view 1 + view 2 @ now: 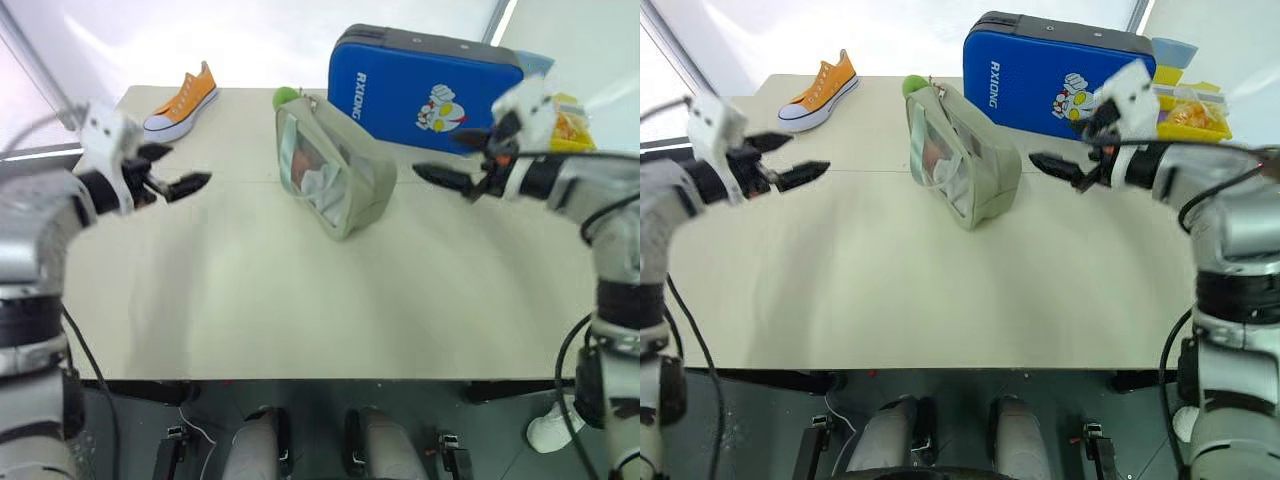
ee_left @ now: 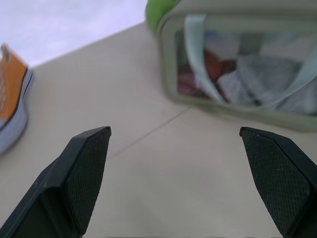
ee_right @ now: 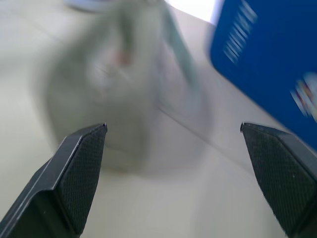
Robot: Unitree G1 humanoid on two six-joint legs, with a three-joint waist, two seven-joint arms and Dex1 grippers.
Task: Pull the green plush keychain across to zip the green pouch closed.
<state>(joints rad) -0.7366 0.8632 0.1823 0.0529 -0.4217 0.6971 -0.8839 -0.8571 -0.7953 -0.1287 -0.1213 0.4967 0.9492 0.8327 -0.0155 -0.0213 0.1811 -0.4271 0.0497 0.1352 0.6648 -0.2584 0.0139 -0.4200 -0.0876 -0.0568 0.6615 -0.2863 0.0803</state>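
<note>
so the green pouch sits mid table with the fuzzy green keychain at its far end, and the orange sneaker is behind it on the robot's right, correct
Not quite. The orange sneaker lies at the far edge on the robot's left, as the left eye view shows. The rest holds: the green pouch sits mid table with the green plush keychain at its far end.

Matt sage cloth on the green pouch (image 1: 335, 172) with a glossy clear plastic window; fuzzy plush on the green plush keychain (image 1: 285, 97). Smooth matt counter (image 1: 300, 300), canvas-like orange shoe (image 1: 182, 100), slightly shiny blue case (image 1: 425, 90). Finely textured black pads (image 2: 89, 178) inside the jaws.
</note>
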